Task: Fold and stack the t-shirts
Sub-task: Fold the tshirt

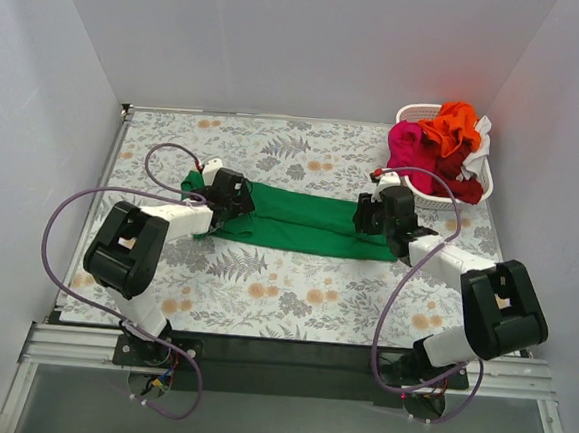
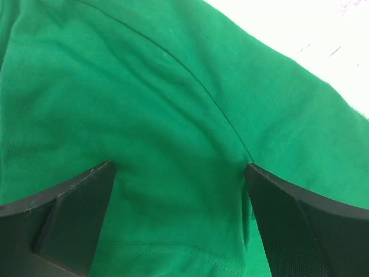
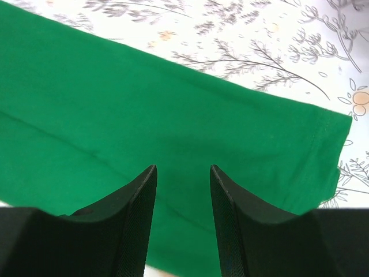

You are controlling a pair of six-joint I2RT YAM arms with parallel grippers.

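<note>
T-shirt [image 1: 299, 222], green knit cloth folded into a long smooth band, lies flat on floral-printed surface [image 1: 264, 285]; left jaws spread wide, right jaws half-parted, neither gripping; plain white walls [image 1: 283, 45].

Both arms pair white links with chunky black joint housings, the left arm [image 1: 131, 249] and the right arm [image 1: 498, 313] alike. A thin purple cable [image 1: 53, 228] loops from each base to the wrist, beside a small red fitting [image 1: 378, 172]. The left claw [image 2: 179, 167] and the right claw [image 3: 183, 168] carry matte black, wedge-shaped fingers [image 3: 135, 219] whose inner faces are finely textured; seen from above, the claw bodies are black too.
</note>
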